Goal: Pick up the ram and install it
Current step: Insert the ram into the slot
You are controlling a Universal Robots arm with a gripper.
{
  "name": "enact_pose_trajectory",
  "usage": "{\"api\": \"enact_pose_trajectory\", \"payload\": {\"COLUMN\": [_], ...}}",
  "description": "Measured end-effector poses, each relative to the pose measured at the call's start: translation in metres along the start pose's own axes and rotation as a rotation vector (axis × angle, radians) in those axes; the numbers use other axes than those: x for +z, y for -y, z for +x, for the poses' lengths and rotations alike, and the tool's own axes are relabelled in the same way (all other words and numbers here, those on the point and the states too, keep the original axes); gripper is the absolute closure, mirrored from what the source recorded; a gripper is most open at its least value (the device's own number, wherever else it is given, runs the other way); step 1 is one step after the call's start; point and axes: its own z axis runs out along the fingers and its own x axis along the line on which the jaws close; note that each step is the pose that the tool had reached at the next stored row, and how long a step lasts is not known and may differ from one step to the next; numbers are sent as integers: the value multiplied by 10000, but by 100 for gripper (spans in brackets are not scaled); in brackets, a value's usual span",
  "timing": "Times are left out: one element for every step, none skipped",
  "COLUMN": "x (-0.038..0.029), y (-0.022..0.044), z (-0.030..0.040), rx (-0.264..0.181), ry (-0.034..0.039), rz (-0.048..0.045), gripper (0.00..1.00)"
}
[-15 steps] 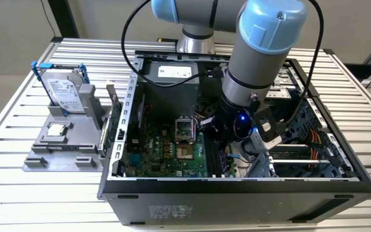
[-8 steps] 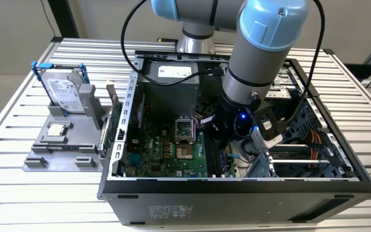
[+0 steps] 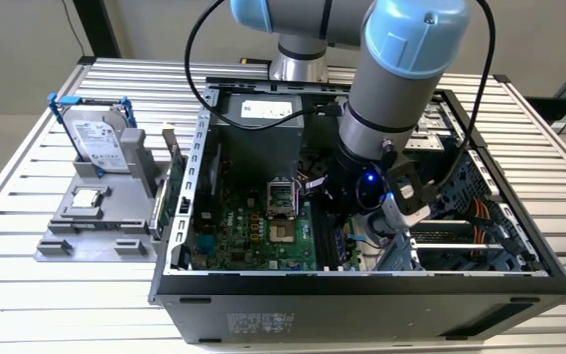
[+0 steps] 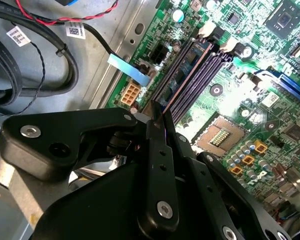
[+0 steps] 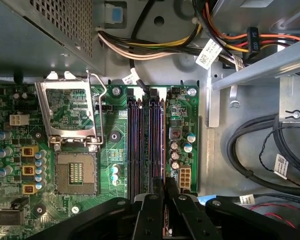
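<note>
1. end effector (image 5: 164,200) down inside the open computer case (image 3: 382,284), over the motherboard (image 3: 253,236), fingers (image 4: 159,150) drawn narrow and clamped on the top edge of the ram (image 4: 166,112).
2. ram held edge-on between the fingers in both wrist views, a long stretch running out past the fingertips (chips along its face showing beyond the grip).
3. directly under the tip: the bank of memory slots (image 5: 146,142), dark parallel channels beside the empty cpu socket (image 5: 76,172) with its retention frame flipped up.
4. key relation: long axis of the ram parallel to the slots, stick apparently in line with one slot toward the power-connector side of the bank; seated or just above the slot, cannot tell.
5. slots otherwise bare along their visible length, so install judged under way, not finished.
6. on the bench (image 3: 27,221), at the exterior view's left, a grey fixture holding the hard drive (image 3: 99,140) in its blue frame and the square processor chip (image 3: 86,198), both well apart from the arm.
</note>
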Motion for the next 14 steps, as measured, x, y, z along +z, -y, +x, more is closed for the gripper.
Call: {"api": "enact_pose_trajectory", "payload": {"x": [4,9,15,20,26,32,37,45,50,51,51,51,52,53], "y": [0,-1,-1,0,0,0,0,0,0,1,1,1,0,0], "z": [0,0,0,0,0,0,0,0,0,0,0,0,0,0], "rx": [19,39,63,94,120,141,152,158,163,167,167,168,167,168], "ry": [1,2,4,6,8,9,8,9,9,8,8,8,9,9], "rz": [-2,-4,-5,-3,-3,-4,-2,-3,-2,-1,0,0,-2,-3], "gripper": [100,100,100,100,100,100,100,100,100,100,100,100,100,100]}}
